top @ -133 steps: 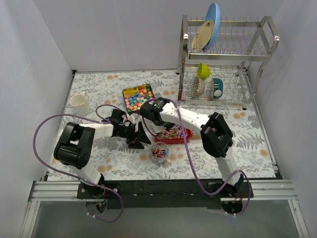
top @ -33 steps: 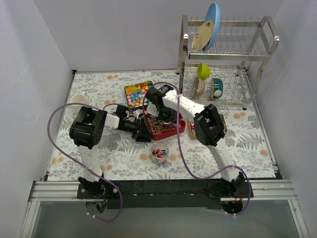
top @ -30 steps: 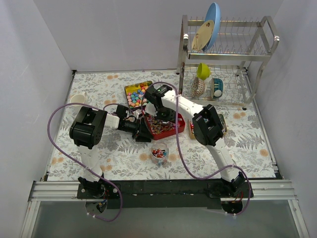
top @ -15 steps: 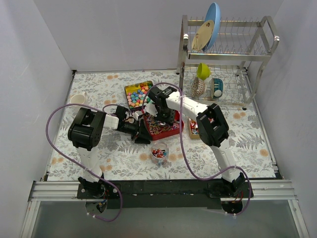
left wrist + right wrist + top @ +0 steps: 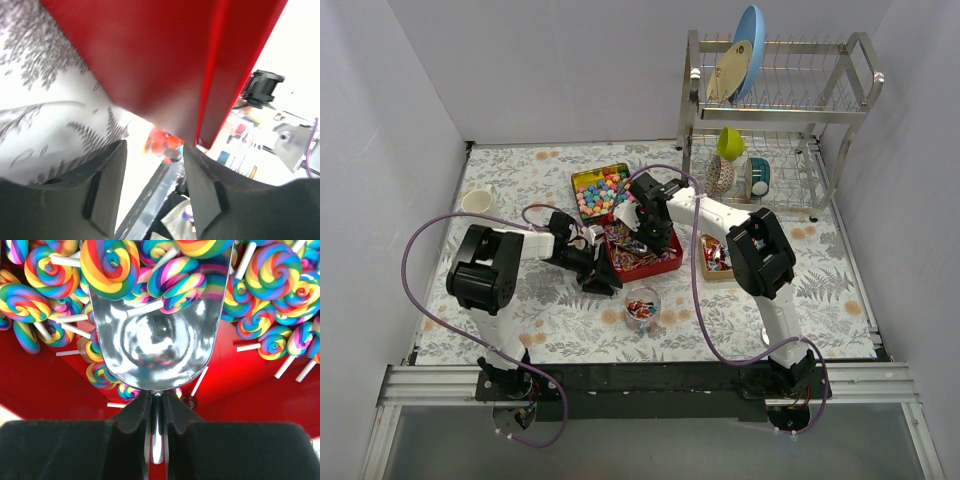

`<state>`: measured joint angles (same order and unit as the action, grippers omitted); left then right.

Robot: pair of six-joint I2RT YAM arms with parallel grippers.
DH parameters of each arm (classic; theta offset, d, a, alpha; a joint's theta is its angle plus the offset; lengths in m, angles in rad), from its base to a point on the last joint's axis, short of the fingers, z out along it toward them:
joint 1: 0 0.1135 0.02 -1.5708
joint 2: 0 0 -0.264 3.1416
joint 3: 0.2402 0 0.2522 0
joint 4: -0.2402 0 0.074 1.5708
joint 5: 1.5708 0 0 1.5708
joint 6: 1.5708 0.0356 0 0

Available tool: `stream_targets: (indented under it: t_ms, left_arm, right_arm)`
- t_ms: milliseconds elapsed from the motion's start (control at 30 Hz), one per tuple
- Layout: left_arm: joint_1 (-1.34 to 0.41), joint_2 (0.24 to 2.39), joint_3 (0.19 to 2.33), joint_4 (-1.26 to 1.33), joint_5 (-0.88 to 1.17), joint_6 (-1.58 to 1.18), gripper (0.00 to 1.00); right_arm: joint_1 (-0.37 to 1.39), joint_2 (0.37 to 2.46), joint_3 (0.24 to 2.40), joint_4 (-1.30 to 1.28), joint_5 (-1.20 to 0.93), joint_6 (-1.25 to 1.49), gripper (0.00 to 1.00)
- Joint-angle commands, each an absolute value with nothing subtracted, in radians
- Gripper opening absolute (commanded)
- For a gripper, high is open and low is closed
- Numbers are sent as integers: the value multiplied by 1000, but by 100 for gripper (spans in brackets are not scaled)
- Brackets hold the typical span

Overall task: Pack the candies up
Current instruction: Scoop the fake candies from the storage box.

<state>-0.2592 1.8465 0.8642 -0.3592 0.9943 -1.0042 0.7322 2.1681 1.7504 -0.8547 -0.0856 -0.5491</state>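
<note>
Fern-print table [image 5: 800, 290] looks slick: with the left gripper [image 5: 154, 150] spread, the scoop [image 5: 155, 350] pinched by the right gripper [image 5: 155, 403] might shove the red tin [image 5: 50, 390], spilling candies [image 5: 107, 262].

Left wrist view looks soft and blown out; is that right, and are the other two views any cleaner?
Left wrist: the red tin sits too close and blurs, and the background beyond it clips to white. Right wrist: sharp, lollipops crisp, only mirror glare in the metal scoop. Top external: evenly lit, in focus, soft shadows.
</note>
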Motion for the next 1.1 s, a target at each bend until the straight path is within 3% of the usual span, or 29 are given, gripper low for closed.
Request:
stream_targets:
  t_ms: [0,267,667,867,1067]
  left_arm:
    - [-233,1792,928,-556,928,-855,51]
    - [-195,1764,1026,-785,966,-704,54]
    - [-130,1763,1121,-847,1039,-671,56]
    - [-100,1763,1163,-891,1039,-629,56]
    - [-86,1758,1180,-855,1032,-629,58]
  right_arm:
    - [726,2119,1683,-707,-167,-549,1]
    - [718,2028,1583,-658,-153,-532,1]
    - [683,1916,1479,-565,-181,-505,1]
    - [661,1766,1345,-419,-242,-523,1]
    - [658,1675,1307,-466,-273,-563,1]
